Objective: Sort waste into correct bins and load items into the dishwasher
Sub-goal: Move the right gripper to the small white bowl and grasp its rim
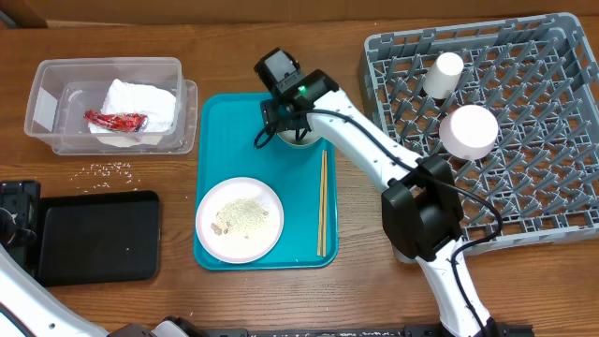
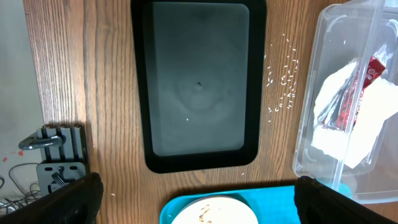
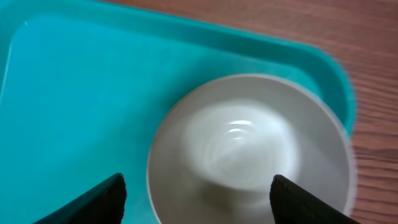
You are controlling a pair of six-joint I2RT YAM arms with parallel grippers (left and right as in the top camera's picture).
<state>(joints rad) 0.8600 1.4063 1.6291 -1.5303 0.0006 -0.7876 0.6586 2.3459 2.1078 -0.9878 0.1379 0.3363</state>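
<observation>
With dish-loading in hand, the right claw (image 3: 198, 190), spread wide and empty, straddles the small round grey-green bowl (image 3: 249, 149), so it probably needs to lower and close next.

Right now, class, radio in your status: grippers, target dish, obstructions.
Left gripper open over shallow black rectangular tray. Right gripper open above small grey-green bowl on teal tray. Nothing blocking.

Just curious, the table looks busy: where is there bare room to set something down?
The black tray is bare. The teal tray's upper left corner, between the clear tub and the grey-green bowl, is free. Most of the dish rack holds nothing. Crowded: the teal tray's lower half, with plate and chopsticks.
</observation>
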